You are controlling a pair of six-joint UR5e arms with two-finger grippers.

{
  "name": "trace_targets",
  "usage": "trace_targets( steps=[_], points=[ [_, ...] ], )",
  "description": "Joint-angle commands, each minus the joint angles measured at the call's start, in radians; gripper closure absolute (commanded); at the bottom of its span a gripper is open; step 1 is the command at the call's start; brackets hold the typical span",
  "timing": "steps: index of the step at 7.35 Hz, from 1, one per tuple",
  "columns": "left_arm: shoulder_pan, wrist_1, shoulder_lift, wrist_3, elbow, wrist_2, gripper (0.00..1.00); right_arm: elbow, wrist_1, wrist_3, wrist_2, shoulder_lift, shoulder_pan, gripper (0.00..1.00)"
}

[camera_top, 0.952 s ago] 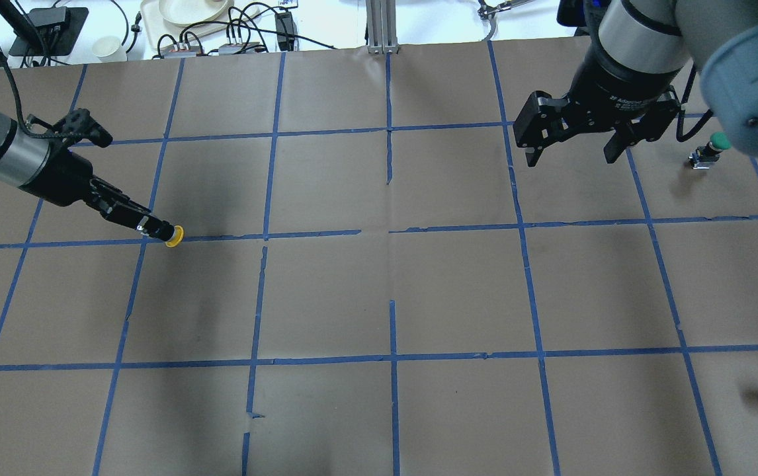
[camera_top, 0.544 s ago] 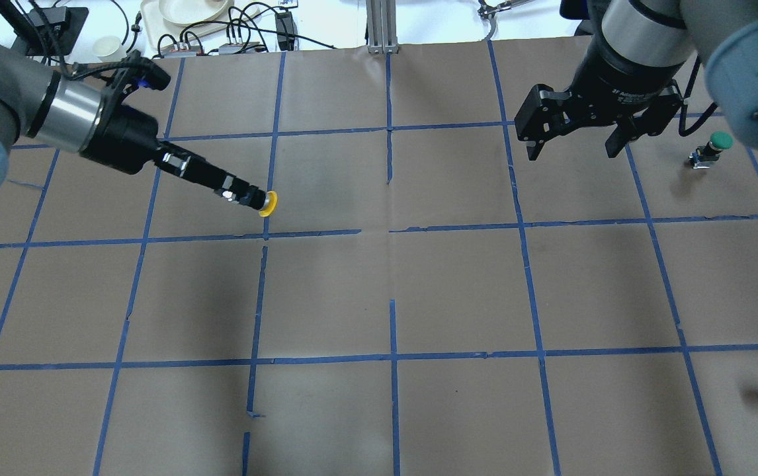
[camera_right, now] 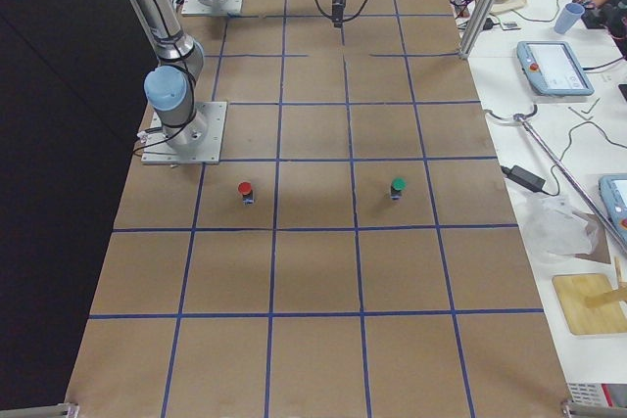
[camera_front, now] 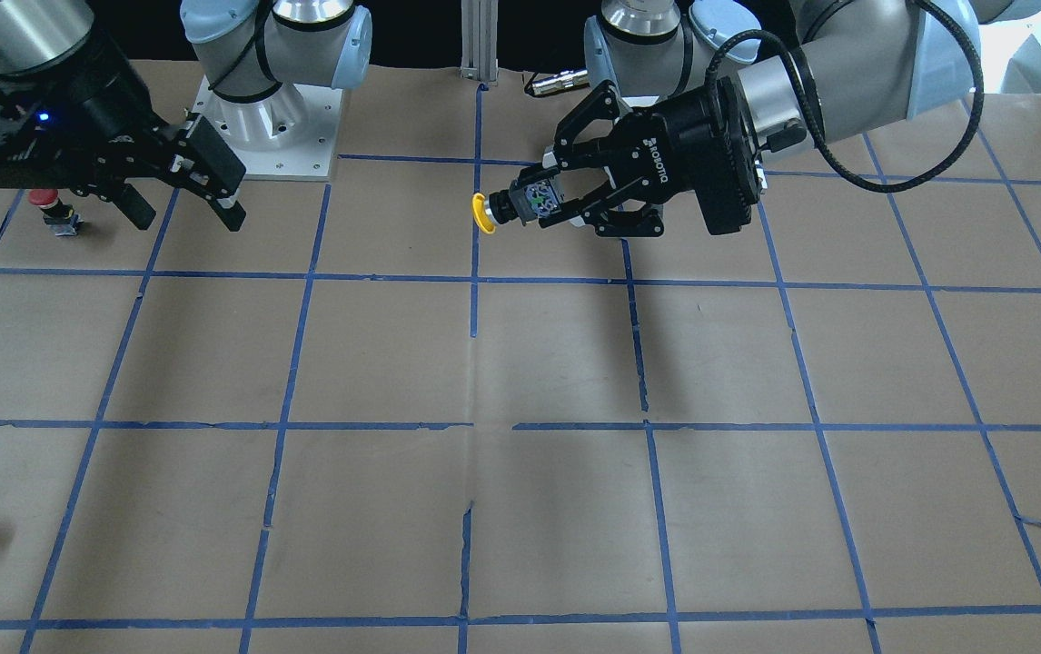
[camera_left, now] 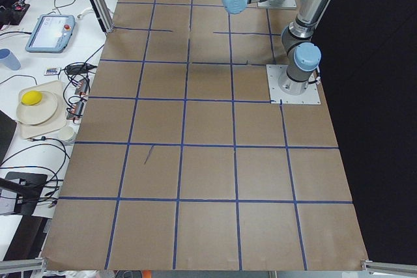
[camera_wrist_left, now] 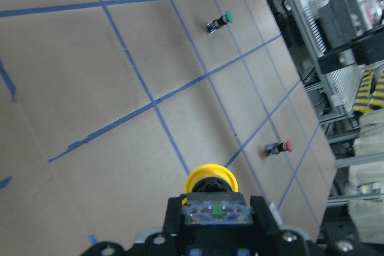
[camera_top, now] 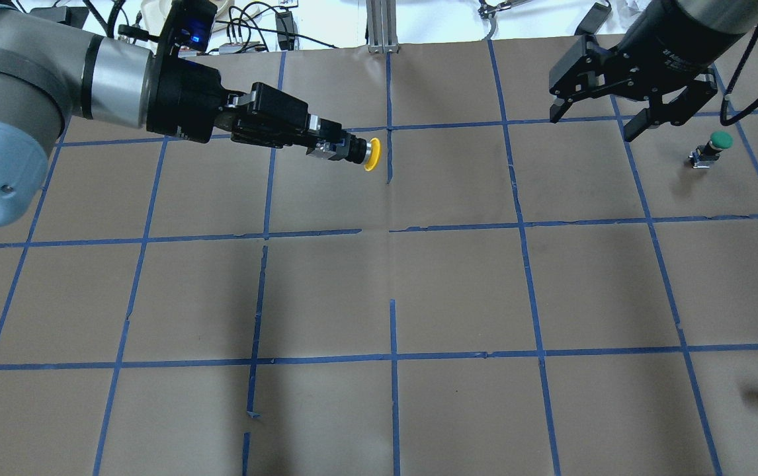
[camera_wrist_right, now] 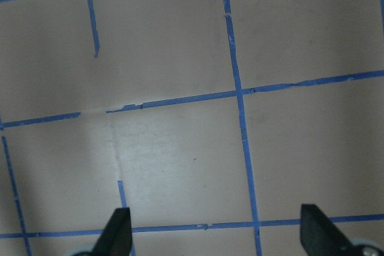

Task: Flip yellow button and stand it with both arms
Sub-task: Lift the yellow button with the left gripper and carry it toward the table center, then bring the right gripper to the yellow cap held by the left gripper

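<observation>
The left tool (camera_top: 330,147) is clenching the black body of the yellow button (camera_top: 370,153), its two fingers pressing the block from either side. It is holding the button sideways in the air above the tabletop (camera_top: 458,291), the yellow cap pointing away from the wrist toward the middle blue tape line (camera_top: 389,152). In the left wrist view the cap (camera_wrist_left: 209,177) is jutting out past the fingertips. The right tool (camera_top: 592,125) is hovering well apart from it with fingers (camera_wrist_right: 117,232) spread wide, gripping nothing and touching nothing. It is hanging high up, well away from the green button (camera_top: 716,142), which is standing on the tabletop.
</observation>
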Motion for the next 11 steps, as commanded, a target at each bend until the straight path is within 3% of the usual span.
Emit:
trace_targets(
  steps=[1,3,5,8,11],
  points=[
    [-0.034,0.017,0.011,-0.199,-0.002,-0.164,0.93,0.005,0.154,0.005,0.317,-0.001,-0.125,0.06],
    [-0.07,0.029,0.016,-0.258,0.003,-0.282,0.96,0.014,0.268,-0.004,0.548,-0.002,-0.166,0.06],
    [-0.077,0.046,0.008,-0.273,0.0,-0.363,0.97,0.092,0.365,0.005,1.001,-0.028,-0.155,0.01],
    [-0.08,0.058,0.005,-0.273,-0.007,-0.377,0.98,0.143,0.408,-0.004,1.041,-0.08,-0.097,0.0],
    [-0.08,0.074,0.006,-0.27,-0.005,-0.367,0.98,0.189,0.402,-0.01,1.004,-0.113,-0.072,0.01]
  ],
)
